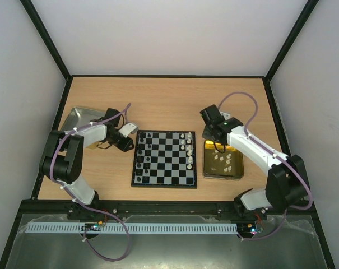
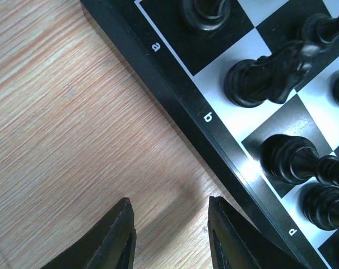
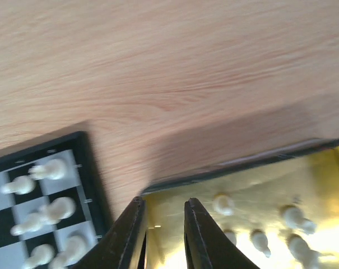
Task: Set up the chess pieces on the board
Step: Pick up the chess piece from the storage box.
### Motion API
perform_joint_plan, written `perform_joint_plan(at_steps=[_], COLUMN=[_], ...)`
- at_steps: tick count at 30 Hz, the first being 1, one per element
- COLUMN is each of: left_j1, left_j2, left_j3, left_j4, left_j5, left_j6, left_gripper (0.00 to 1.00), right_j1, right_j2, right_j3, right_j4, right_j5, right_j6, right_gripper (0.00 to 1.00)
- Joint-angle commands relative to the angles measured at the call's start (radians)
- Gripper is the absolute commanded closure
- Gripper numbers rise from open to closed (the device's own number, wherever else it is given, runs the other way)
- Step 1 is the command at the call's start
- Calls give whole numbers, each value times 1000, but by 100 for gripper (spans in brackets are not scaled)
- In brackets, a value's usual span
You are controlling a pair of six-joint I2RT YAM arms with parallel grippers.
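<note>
**Left jaws wide over bare wood, right jaws narrow at the gold tray's rim**

The left arm (image 1: 93, 134) is folded sharply at the elbow, and its forearm reaches across low toward the board (image 1: 165, 158). The left gripper (image 2: 169, 210) points down at the table (image 2: 74, 112). Its jaws are well spread, with only bare wood between them; they grip and touch nothing. The board's black rim runs just off one finger, and beyond it black pieces (image 2: 259, 75) stand on their squares.

The right arm (image 1: 250, 148) stretches forward and inward from its base, with the wrist tipped downward. The right gripper (image 3: 162, 210) hangs over the far rim of the gold tray (image 3: 259, 185). Its jaws are drawn close, leaving a slim gap, and nothing shows in that gap. White pieces (image 3: 222, 203) lie in the tray just to one side of the jaws. On the other side, near but apart, white figures (image 3: 46, 168) stand on the board's edge squares.
</note>
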State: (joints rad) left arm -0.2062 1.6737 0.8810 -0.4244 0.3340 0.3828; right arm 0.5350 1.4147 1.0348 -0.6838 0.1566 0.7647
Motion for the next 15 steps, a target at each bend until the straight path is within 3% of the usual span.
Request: perform_joint_plan(at_steps=[1,15], left_j1=[11,13], left_j2=[7,10], left_j3=[-35,-29], left_j4=[-40,-43], left_j5=[-50,-46], left_j6=[-10,-9], left_gripper=[63,62], right_j1=[-56,-124], right_j2=[-43,14], right_j3=[-63,-223], right_j4=[-57,50], right_j5=[52,-82], right_j6=[25,9], right_gripper=[81,81])
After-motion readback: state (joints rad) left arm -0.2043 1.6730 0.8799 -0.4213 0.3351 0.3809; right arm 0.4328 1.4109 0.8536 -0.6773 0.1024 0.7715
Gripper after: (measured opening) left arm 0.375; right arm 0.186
